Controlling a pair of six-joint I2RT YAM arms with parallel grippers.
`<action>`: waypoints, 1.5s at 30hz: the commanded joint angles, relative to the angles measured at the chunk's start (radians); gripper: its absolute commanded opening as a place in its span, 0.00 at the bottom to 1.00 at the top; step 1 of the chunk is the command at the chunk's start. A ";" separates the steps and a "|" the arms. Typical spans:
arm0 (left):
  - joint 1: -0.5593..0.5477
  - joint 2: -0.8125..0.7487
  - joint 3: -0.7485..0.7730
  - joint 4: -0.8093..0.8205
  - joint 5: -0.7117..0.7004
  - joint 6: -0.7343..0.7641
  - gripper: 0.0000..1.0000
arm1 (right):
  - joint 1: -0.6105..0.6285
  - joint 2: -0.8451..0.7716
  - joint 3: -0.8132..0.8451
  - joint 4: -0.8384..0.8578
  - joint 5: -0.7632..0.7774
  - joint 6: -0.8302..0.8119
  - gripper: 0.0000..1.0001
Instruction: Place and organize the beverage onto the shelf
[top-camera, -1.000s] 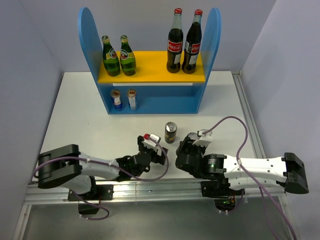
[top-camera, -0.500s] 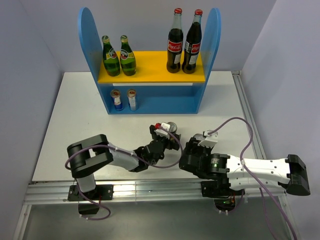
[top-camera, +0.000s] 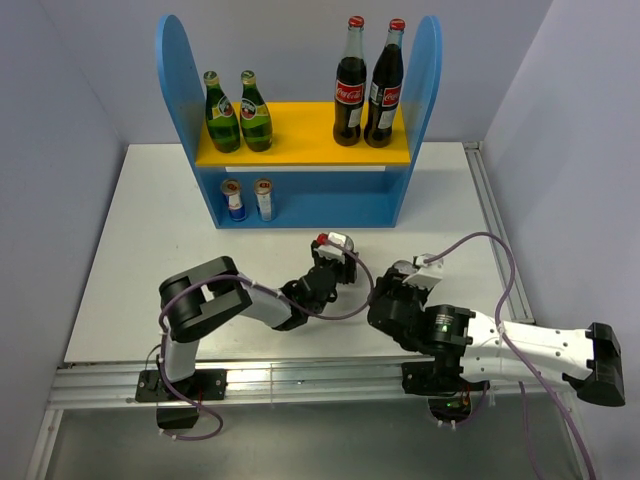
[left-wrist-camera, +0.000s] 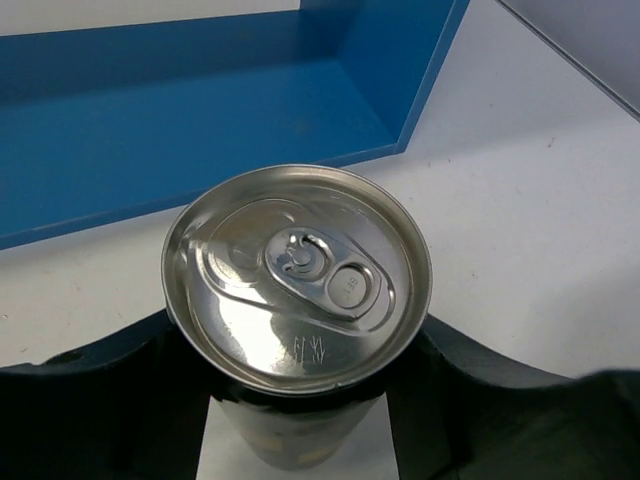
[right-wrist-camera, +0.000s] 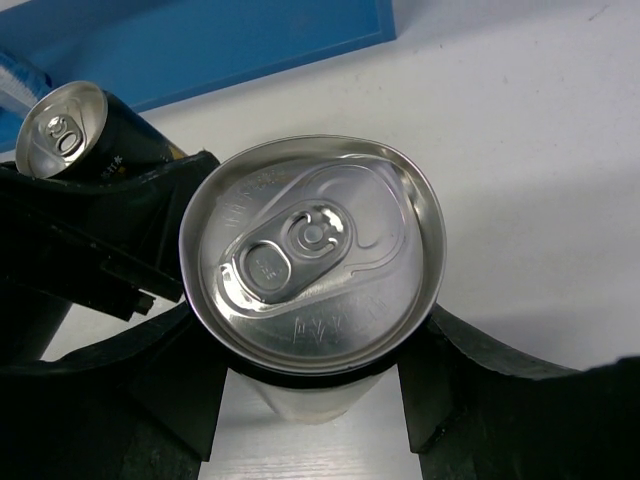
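Observation:
The shelf (top-camera: 176, 92) stands at the back, with two green bottles (top-camera: 238, 112) on its yellow board (top-camera: 300, 140) and two silver-blue cans (top-camera: 249, 200) on the lower level. In front of the shelf, my left gripper (top-camera: 338, 260) surrounds a dark can (left-wrist-camera: 297, 275). Its black fingers (left-wrist-camera: 110, 390) press both sides, so my left gripper (left-wrist-camera: 300, 405) is shut on it. Just to the right, my right gripper (top-camera: 398, 292) is shut on a second silver-topped can (right-wrist-camera: 312, 255), held upright over the table. The top view partly hides both held cans under the wrists.
Two tall cola bottles (top-camera: 368, 85) fill the right half of the yellow board. The lower level's right part (left-wrist-camera: 200, 130) shows bare blue floor. The two grippers sit close together, and the dark can (right-wrist-camera: 65, 130) shows beside the right one. A rail runs along the table's near edge (top-camera: 300, 375).
My left arm has reached forward and right to the dark can, and its fingers have closed around it. My right arm has shifted slightly, still holding its can.

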 joint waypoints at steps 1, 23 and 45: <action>0.018 0.000 0.024 0.055 0.010 0.008 0.05 | -0.041 -0.011 0.001 0.152 0.030 -0.120 0.00; 0.012 -0.512 -0.251 -0.164 -0.070 0.005 0.00 | -0.515 0.477 0.201 0.899 -0.278 -0.571 0.00; 0.015 -0.690 -0.401 -0.149 -0.076 -0.035 0.00 | -0.707 1.018 0.554 1.114 -0.240 -0.750 0.00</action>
